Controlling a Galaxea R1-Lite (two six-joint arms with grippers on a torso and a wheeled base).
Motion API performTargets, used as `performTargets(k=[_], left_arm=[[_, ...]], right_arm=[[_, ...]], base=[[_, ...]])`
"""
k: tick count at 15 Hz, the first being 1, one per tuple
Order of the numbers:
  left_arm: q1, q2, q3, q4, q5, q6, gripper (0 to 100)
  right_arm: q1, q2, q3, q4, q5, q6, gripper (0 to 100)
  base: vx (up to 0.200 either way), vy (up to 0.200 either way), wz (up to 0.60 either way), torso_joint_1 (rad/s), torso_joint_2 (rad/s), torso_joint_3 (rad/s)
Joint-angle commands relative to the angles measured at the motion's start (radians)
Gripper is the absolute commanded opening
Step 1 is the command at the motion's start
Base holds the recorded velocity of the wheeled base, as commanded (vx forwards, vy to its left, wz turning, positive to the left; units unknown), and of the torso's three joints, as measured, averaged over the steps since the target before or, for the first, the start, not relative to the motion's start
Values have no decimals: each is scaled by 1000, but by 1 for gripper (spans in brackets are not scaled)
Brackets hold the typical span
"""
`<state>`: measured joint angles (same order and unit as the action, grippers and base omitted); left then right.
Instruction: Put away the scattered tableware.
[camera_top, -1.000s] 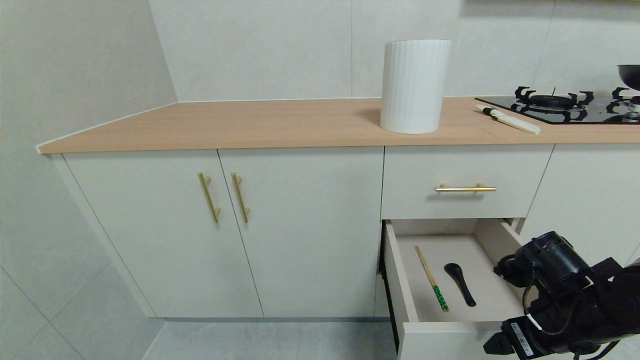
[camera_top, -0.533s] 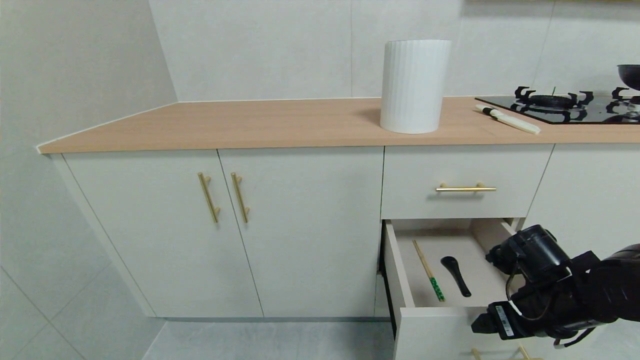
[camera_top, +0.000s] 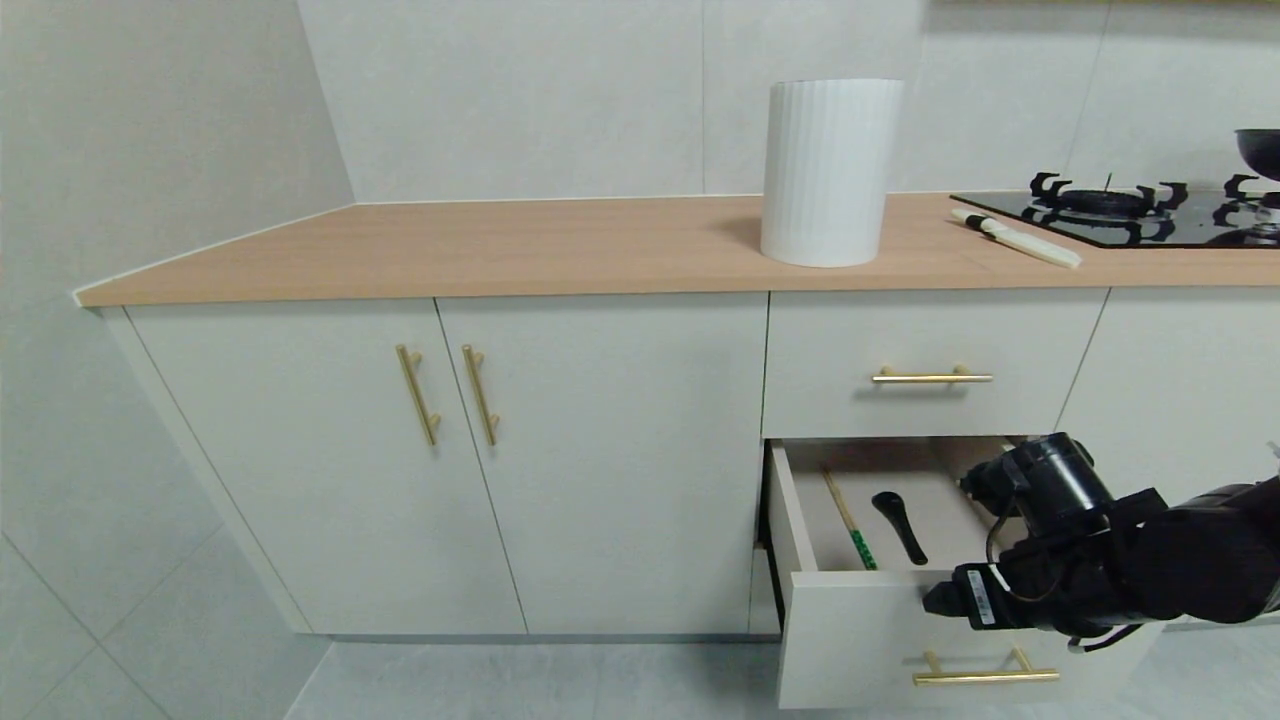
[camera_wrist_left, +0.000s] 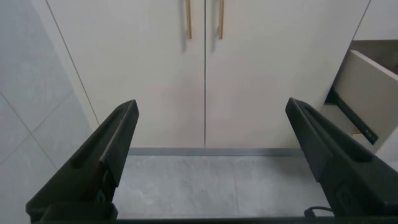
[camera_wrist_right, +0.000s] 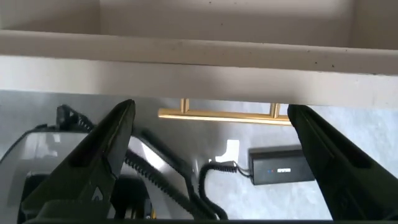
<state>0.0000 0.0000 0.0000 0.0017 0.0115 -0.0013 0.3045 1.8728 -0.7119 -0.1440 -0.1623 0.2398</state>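
Observation:
The lower drawer (camera_top: 860, 640) stands partly open. Inside it lie wooden chopsticks with green ends (camera_top: 848, 520) and a black spoon (camera_top: 897, 520). My right gripper (camera_top: 945, 600) is at the drawer's front panel, just below its top edge. Its fingers are open, with the panel's edge (camera_wrist_right: 199, 68) and gold handle (camera_wrist_right: 224, 115) showing between them. My left gripper (camera_wrist_left: 211, 109) is open and holds nothing. It hangs low in front of the double cabinet doors (camera_wrist_left: 155, 74), with the drawer's side (camera_wrist_left: 367, 81) off to one side.
On the wooden counter stand a tall white ribbed container (camera_top: 828, 170), a white-handled utensil (camera_top: 1015, 238) and a black gas hob (camera_top: 1130, 215). The upper drawer (camera_top: 930, 360) is closed. A black power adapter (camera_wrist_right: 280, 171) and cables lie on the grey floor.
The lower drawer has slid inward, hiding more of the chopsticks and spoon. Its front handle has come into sight. My right arm moved forward with the drawer front.

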Motion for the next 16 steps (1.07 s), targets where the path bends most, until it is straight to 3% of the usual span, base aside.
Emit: performTargets(k=[1, 4, 12, 16], left_arm=[[0, 0, 0, 0, 1, 0, 100], [0, 0, 0, 0, 1, 0, 100], [0, 0, 0, 0, 1, 0, 100], [0, 0, 0, 0, 1, 0, 100]], right_arm=[[-33, 63, -23, -43, -2, -2, 100], [-70, 117, -61, -131, 0, -14, 100], [-76, 272, -242, -143, -3, -30, 100], [-131, 338, -224, -292, -14, -28, 100]], base=[[0, 0, 0, 0, 0, 0], [0, 0, 0, 0, 0, 0], [0, 0, 0, 0, 0, 0], [0, 0, 0, 0, 0, 0]])
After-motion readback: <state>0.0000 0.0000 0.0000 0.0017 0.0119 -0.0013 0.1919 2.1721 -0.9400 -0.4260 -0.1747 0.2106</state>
